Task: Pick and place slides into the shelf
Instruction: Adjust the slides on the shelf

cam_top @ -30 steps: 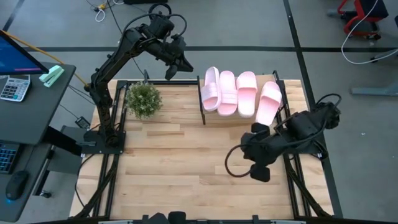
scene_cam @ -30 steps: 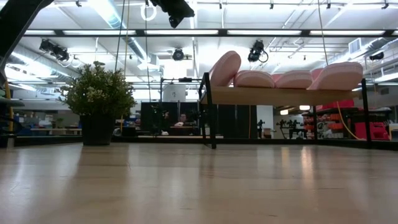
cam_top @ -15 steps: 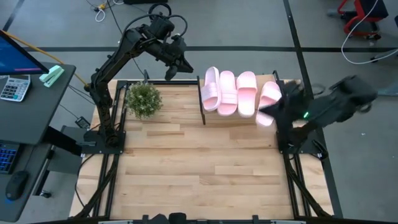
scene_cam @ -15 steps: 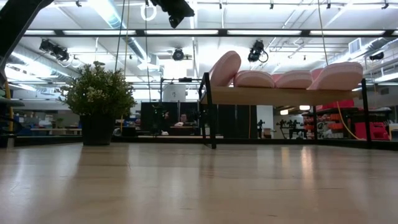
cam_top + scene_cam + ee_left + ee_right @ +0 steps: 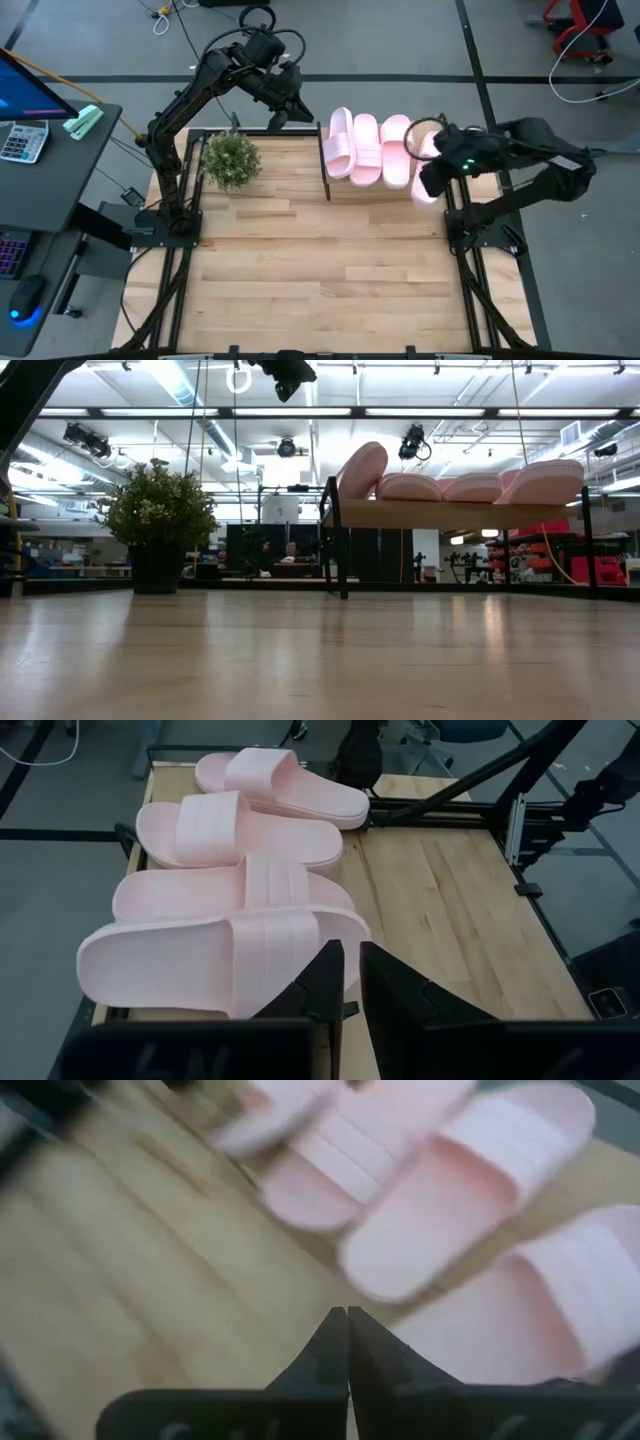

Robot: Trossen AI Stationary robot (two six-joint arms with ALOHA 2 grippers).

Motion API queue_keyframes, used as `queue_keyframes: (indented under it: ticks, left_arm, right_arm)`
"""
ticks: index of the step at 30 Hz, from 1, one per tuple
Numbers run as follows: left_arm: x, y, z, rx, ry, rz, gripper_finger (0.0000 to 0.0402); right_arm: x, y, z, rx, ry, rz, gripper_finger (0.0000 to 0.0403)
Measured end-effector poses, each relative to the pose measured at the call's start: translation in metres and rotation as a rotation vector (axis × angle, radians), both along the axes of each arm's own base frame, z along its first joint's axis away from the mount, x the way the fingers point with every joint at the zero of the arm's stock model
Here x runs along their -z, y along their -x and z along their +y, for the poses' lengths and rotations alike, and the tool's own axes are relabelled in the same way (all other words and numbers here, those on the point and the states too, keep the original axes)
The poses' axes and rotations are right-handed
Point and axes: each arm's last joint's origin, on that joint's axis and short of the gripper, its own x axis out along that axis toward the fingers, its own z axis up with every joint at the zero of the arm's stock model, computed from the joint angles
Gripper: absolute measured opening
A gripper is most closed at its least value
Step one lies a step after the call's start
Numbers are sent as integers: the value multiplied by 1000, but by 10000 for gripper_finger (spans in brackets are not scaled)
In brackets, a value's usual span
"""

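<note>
Slides [image 5: 385, 150], all four, lie side by side on the shelf [image 5: 450, 513], as we see. Our right end effector [image 5: 347, 1315] hovers over them, fingers pressed together empty; our left end effector [image 5: 350, 965], nearly closed, hangs beyond the shelf's end.

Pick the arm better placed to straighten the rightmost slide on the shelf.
Right. Its tool hangs, shut, right over the rightmost slide on the shelf; the left tool sits beyond the shelf's far-left end.

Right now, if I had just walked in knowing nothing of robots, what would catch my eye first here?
Four pink slides lined up on the raised shelf at the table's far edge, the leftmost one tilted on its side. The right gripper hangs by the rightmost slide, fingers shut and empty, while the left gripper waits high between the shelf and a small potted plant.
</note>
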Motion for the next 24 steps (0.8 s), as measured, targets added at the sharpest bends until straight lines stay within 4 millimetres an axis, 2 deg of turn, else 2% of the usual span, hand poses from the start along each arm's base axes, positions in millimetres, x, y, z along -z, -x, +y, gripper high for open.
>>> queue_keyframes:
  ticks: [6,10,16,24]
  left_arm:
    - [0,0,0,-1,0,0,35]
    - [0,0,0,-2,1,0,40]
    - [0,0,0,-2,1,0,45]
    - [0,0,0,-2,2,0,35]
  right_arm:
    - [40,-1,-26,-18,3,204,8]
    - [63,-6,-44,-34,2,337,31]
    - [83,-12,-70,-72,11,486,106]
    - [91,-16,-90,-139,73,618,228]
